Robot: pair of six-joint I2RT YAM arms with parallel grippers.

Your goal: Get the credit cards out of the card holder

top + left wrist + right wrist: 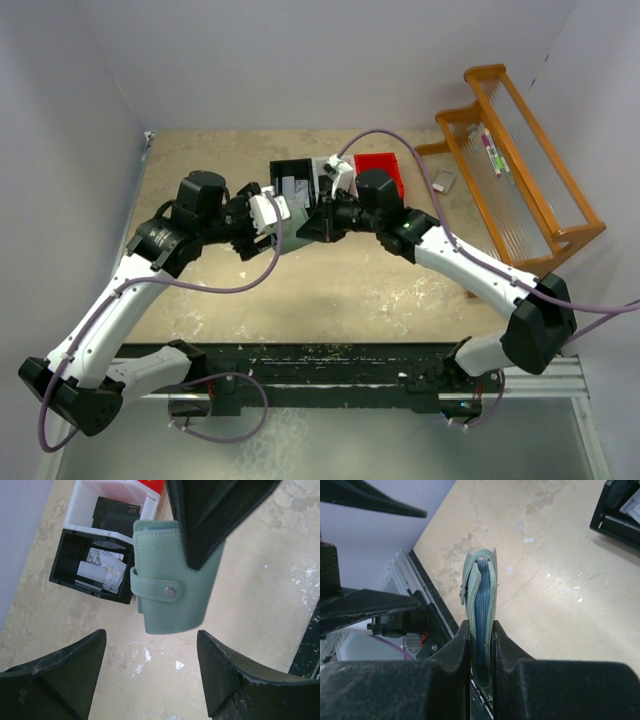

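Two claws: your right gripper clamps the card holder; left gripper gapes empty.
Where: aloft above the table, snapped shut.
Handling: likely light, soft, pliable; pinch the strap tab.

The card holder has its lower end hidden between the right tool's fingers.

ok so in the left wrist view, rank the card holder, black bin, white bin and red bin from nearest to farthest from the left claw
From the left claw:
1. card holder, straight ahead, raised
2. black bin, ahead to the left
3. white bin, right behind the black one
4. red bin, at the top edge
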